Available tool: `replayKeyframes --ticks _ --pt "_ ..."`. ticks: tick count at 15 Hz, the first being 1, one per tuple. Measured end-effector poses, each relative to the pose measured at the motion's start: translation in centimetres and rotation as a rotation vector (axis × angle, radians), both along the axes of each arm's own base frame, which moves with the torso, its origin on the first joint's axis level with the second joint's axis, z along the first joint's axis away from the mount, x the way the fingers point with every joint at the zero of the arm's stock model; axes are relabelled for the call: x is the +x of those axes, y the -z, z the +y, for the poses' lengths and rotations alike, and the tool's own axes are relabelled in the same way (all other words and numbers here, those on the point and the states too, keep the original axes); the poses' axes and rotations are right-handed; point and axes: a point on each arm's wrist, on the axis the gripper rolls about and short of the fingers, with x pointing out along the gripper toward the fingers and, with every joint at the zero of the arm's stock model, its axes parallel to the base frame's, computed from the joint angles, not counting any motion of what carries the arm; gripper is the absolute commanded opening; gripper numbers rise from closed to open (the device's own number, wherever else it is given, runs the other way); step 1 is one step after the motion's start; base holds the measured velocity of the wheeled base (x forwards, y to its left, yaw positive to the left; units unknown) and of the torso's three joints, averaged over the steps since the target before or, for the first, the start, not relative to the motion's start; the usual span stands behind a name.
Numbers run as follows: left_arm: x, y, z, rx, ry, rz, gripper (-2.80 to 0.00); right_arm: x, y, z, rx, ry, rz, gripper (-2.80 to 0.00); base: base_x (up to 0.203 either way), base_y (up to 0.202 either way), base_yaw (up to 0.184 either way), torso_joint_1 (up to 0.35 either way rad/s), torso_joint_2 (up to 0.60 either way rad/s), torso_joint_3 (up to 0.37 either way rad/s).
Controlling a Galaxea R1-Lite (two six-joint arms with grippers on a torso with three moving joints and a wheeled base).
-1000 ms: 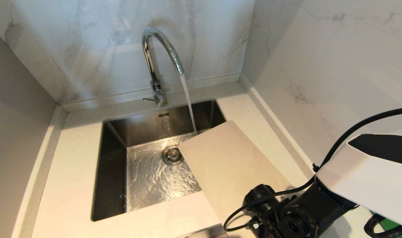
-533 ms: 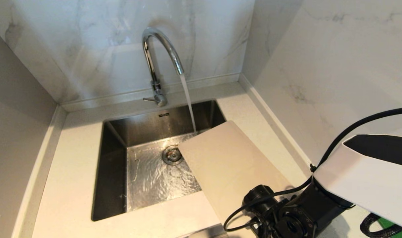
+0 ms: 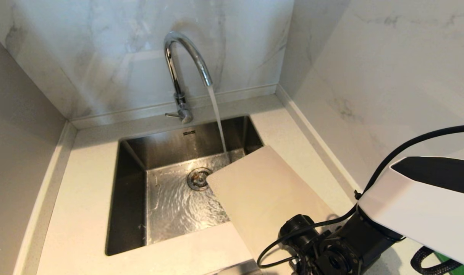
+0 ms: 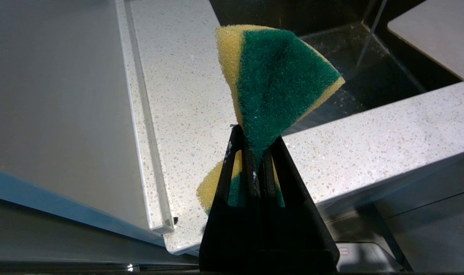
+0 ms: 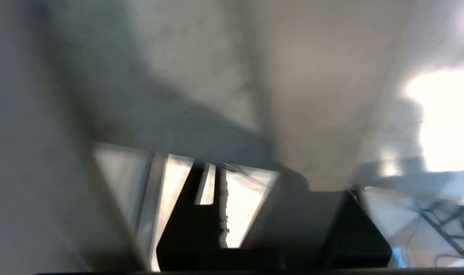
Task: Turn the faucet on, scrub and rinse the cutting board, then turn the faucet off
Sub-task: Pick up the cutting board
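The chrome faucet (image 3: 182, 68) stands behind the sink, and water (image 3: 217, 118) runs from its spout. Its thin lever (image 3: 172, 114) sticks out at the base. The off-white cutting board (image 3: 262, 191) lies slanted over the sink's right front corner, its far end just short of the stream. My right arm (image 3: 419, 202) reaches in at the board's near end. The right gripper (image 5: 281, 175) has the board's end (image 5: 304, 95) inside it. My left gripper (image 4: 254, 133) is shut on a green and yellow sponge (image 4: 277, 76), out of the head view.
The steel sink (image 3: 132, 191) has a drain (image 3: 198, 178) and a film of rippling water. Speckled white counter (image 3: 83, 198) surrounds it, with marble walls behind and to the right. A green mat corner (image 3: 451, 259) shows under the right arm.
The board's far end has slid a little toward me, away from the stream. My right arm has edged slightly left. Water keeps running.
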Motion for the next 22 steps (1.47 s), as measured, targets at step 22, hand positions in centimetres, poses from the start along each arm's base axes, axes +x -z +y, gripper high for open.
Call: replayKeyframes --ticks 22 --pt "0.0 0.0 0.0 0.0 0.0 0.0 -2.8 -2.0 -5.9 -1.4 -0.01 -0.027 -0.195 -2.8 0.0 0.0 0.0 0.0 0.0 0.0"
